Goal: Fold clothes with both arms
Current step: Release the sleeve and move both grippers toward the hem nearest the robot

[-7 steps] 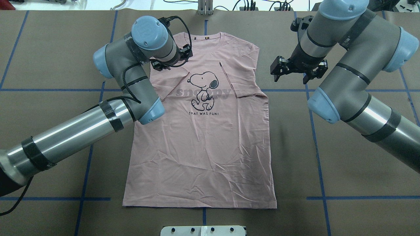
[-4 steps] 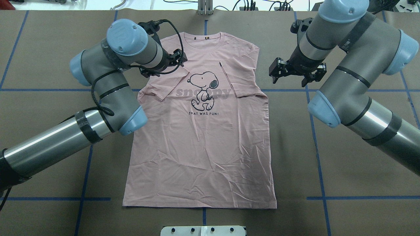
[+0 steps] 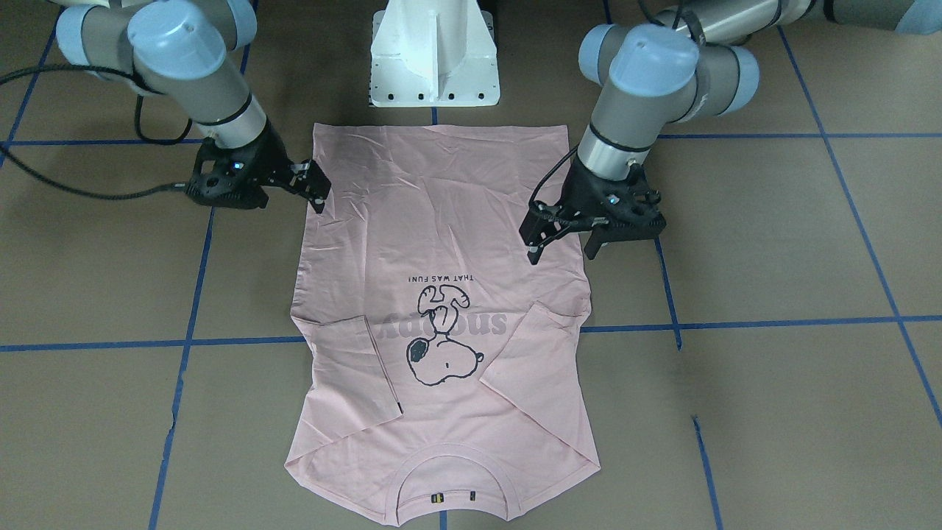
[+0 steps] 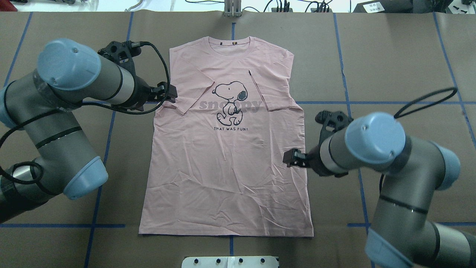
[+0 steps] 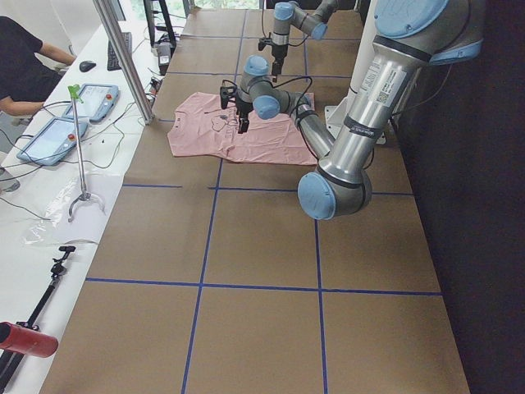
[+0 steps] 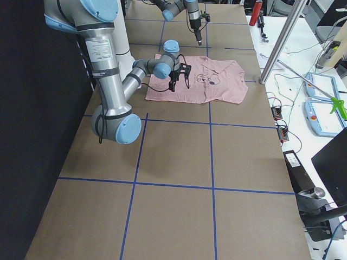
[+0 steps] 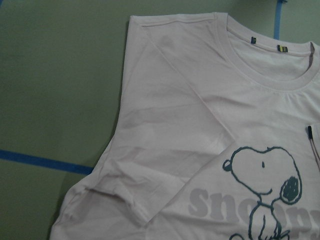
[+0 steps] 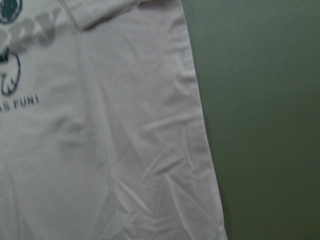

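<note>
The pale pink T-shirt (image 4: pixel 227 167) lies flat and face up on the brown table, collar away from me, Snoopy print showing. Both short sleeves are folded inward over the chest. My left gripper (image 4: pixel 171 95) hovers at the shirt's left edge beside the folded left sleeve. It is open and empty, with its fingers apart in the front-facing view (image 3: pixel 563 250). My right gripper (image 4: pixel 288 158) is open and empty at the shirt's right edge, below the print. The left wrist view shows the collar and folded sleeve (image 7: pixel 165 125). The right wrist view shows the shirt's right edge (image 8: pixel 125 150).
The white pedestal base (image 3: pixel 434 59) stands just behind the shirt's hem. Blue tape lines (image 4: pixel 357 156) grid the brown table cover. A metal post (image 4: pixel 232 9) stands at the far table edge. Tablets and cables lie on a white side bench (image 5: pixel 49 139).
My left gripper drew back left from the shirt's left shoulder to its edge by the sleeve. My right arm swung from the far right to the shirt's right edge, nearer me. The shirt stayed still.
</note>
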Controlling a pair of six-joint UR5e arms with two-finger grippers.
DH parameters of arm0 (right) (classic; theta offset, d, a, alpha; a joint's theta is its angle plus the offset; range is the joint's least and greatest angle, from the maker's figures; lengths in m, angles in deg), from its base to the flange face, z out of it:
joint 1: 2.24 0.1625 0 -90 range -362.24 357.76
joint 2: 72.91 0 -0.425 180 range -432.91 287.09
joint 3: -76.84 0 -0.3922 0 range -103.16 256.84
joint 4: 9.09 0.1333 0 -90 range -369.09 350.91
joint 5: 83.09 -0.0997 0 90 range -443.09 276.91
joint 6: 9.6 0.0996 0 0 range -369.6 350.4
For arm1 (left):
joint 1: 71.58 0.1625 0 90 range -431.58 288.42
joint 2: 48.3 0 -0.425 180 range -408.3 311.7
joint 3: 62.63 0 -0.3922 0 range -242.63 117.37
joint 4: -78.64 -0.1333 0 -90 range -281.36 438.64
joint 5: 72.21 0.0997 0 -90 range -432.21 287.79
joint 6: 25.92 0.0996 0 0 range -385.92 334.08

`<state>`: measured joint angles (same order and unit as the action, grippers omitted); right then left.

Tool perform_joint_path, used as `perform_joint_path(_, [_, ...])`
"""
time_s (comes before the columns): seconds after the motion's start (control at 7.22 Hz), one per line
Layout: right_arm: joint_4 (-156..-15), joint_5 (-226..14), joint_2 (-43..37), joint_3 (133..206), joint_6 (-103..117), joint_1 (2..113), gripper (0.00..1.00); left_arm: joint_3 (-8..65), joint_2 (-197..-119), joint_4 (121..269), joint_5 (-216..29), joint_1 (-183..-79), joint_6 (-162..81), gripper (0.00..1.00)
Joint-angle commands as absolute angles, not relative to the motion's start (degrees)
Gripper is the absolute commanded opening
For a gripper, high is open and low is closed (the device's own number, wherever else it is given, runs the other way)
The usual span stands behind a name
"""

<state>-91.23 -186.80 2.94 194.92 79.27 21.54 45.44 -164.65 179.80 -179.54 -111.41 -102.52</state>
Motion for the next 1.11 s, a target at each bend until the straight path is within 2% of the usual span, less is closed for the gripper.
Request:
perform_joint_path(0.0, [-90.7, -172.1, 7.1, 198.2, 90.3, 5.6, 1.0, 49.8, -163.0, 175.9, -179.0, -108.6, -102.5, 1.0])
perform_joint_path(0.42, [-89.4, -169.8, 11.6, 198.0, 91.6, 2.3, 1.0, 49.8, -162.5, 175.9, -179.1, -107.7, -102.7, 1.0])
perform_joint_path(0.97, [-89.5, -170.7, 10.6, 195.8, 91.3, 1.6, 1.0, 49.8, -162.6, 176.0, -179.1, -107.5, -103.0, 1.0])
